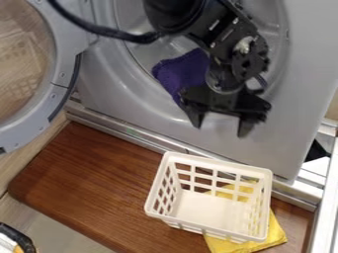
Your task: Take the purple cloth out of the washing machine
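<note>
Purple cloth (pixel 182 70) lay crumpled in the round opening of the grey washing machine (pixel 109 101), its lower edge running down behind the black gripper (pixel 220 129). The gripper hung in front of the opening, with its jaws wide apart and pointing down toward the machine's bottom edge. On the left of the view, the round door (pixel 61 74) stood open. Below the machine, a white plastic basket (pixel 218 163) stood on the brown wooden bench (pixel 86 173), partly over a yellow cloth (pixel 277 234) that stuck out at its lower right corner.
</note>
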